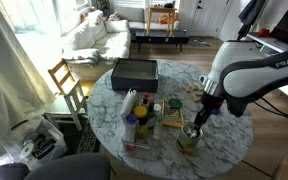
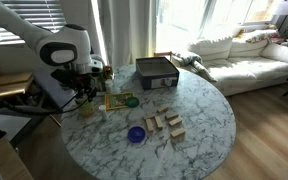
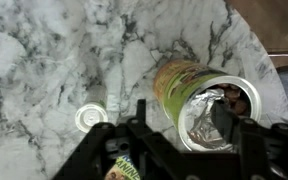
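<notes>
A: Any writing legible?
B: Arm casing is showing "FRANK", cut off at the frame edge. Green can is carrying a printed label, too blurred to read.
A: Hand?
B: Hand is hanging at the can's open, foil-lined mouth. Fingers are standing spread, one outside the wall, one over the opening; contact is unclear. The can is standing on the marble tabletop, near its edge.
A: Around the can?
B: White-capped bottle is standing just beside the can. Wooden blocks, blue lid and dark box are sitting well apart from it.
</notes>
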Robot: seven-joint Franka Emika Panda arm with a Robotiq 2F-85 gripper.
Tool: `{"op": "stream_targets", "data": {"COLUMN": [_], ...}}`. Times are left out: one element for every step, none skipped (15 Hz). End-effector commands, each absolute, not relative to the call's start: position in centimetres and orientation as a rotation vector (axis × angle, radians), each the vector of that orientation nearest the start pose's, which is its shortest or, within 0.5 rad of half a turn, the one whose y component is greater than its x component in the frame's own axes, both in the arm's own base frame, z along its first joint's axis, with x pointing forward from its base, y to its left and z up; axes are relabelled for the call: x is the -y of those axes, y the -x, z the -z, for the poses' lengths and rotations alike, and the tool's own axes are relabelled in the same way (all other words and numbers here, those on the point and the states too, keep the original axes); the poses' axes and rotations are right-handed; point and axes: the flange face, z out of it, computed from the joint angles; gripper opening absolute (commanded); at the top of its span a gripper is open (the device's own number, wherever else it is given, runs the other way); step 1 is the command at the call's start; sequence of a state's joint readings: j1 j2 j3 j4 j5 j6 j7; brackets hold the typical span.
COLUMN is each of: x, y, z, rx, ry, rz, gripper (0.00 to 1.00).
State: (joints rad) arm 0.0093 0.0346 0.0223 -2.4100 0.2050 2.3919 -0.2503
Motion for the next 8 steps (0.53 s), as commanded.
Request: {"op": "stream_targets", "data": {"x": [-2.13,-2.26,-2.35,-2.40,-2.45,-2.46,-2.47,-2.48], "y": [-48.52,-48.49,-48.51,-48.52,-48.54,-48.56,-48.63,-48.65], "z": [-28.27,-28.05,-27.90,-27.78,-27.70,-27.66,-27.70,-27.68], "rx": [0.215,0.220,0.224,0.225,0.225,0.225,0.223,0.224], "ry": [2.947,2.940,2.932,2.925,2.919,2.915,2.912,2.910], "rz": [-0.079,-0.085,-0.087,-0.090,-0.092,-0.094,-0.092,-0.094], "gripper": [0.38,0.31,0.22,0.15,0.08,0.01,0.00,0.00]}}
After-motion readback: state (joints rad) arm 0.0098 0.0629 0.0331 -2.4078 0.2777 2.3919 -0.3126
